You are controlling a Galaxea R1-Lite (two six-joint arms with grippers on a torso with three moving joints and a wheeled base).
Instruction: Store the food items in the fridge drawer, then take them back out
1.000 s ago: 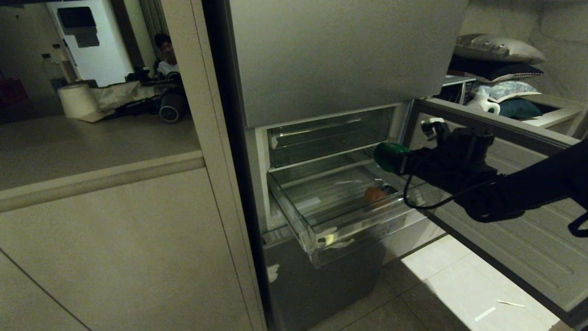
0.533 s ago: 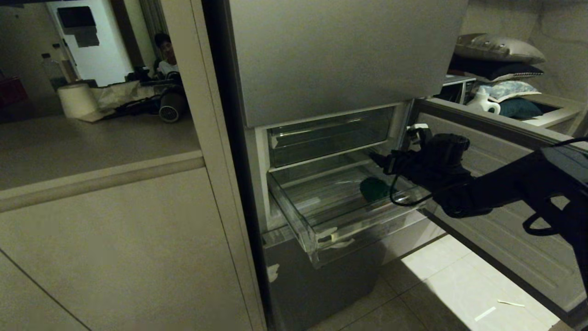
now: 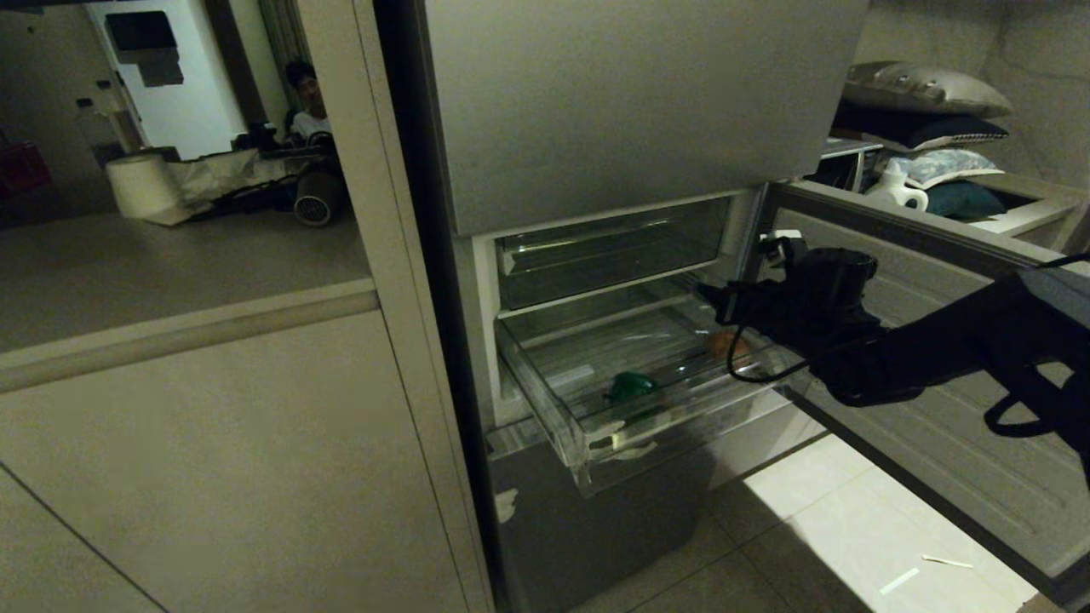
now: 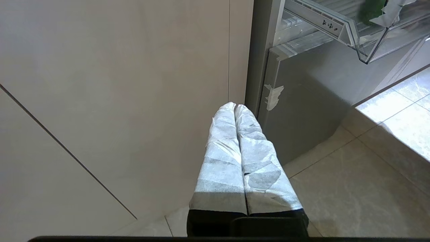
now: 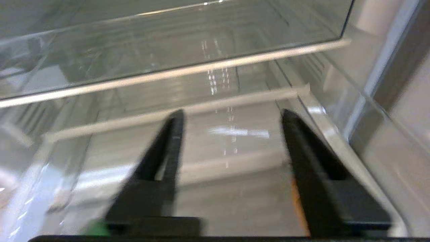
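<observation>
Right end effector (image 5: 231, 117) gapes empty above fridge drawer (image 3: 588, 443).

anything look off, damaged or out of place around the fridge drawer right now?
Minor things only. The fridge drawer has whitish tape scraps peeling at its front corner, and another tape scrap is stuck on the grey panel below. Two pale strips litter the floor. The green item and orange fruit sit loose inside, nothing spilled.
</observation>
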